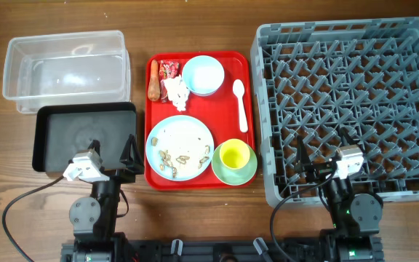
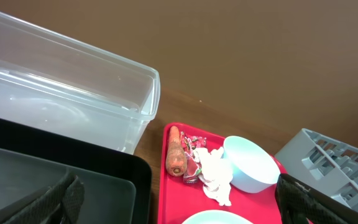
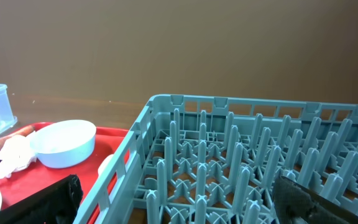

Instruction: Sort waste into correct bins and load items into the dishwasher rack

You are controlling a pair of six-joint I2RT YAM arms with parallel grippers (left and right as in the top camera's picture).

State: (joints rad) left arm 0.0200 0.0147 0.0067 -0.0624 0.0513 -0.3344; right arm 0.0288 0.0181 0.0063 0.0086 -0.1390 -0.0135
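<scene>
L gripper point(image 1: 113, 154): wide apart, empty.
R gripper point(image 1: 321, 156): wide apart, empty.
Tissue point(image 1: 174, 91) + wrapper point(image 1: 169, 69): touching; I could pinch both, mis-sort.

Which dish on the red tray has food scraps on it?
The light blue plate, scattered with pale crumbs; the light blue bowl and yellow cup look empty.

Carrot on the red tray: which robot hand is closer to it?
Left. The left gripper hovers over the black tray, diagonally near the carrot; the right gripper is over the rack, beyond the red tray.
</scene>
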